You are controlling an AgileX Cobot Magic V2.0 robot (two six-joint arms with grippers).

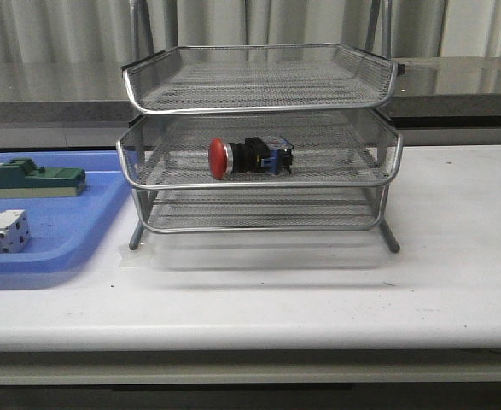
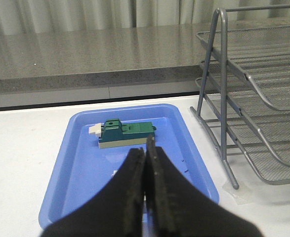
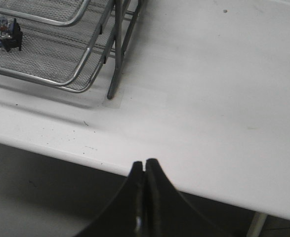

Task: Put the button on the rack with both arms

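Note:
The button [image 1: 248, 157], red mushroom head to the left and blue rear part to the right, lies on its side on the middle tier of the silver wire rack [image 1: 259, 183]. Its black and blue rear end [image 3: 5, 32] shows in the right wrist view on the mesh. My left gripper [image 2: 145, 149] is shut and empty above the blue tray [image 2: 80, 168], with the rack [image 2: 263, 128] off to one side. My right gripper [image 3: 145, 163] is shut and empty at the table's front edge, away from the rack [image 3: 80, 74]. Neither arm appears in the front view.
A flat blue tray [image 1: 71, 231] at the table's left holds a green block [image 1: 37, 179] and a white terminal block [image 1: 1, 232]. The green block [image 2: 125, 134] lies just beyond my left fingertips. A grey ledge and curtains stand behind the table.

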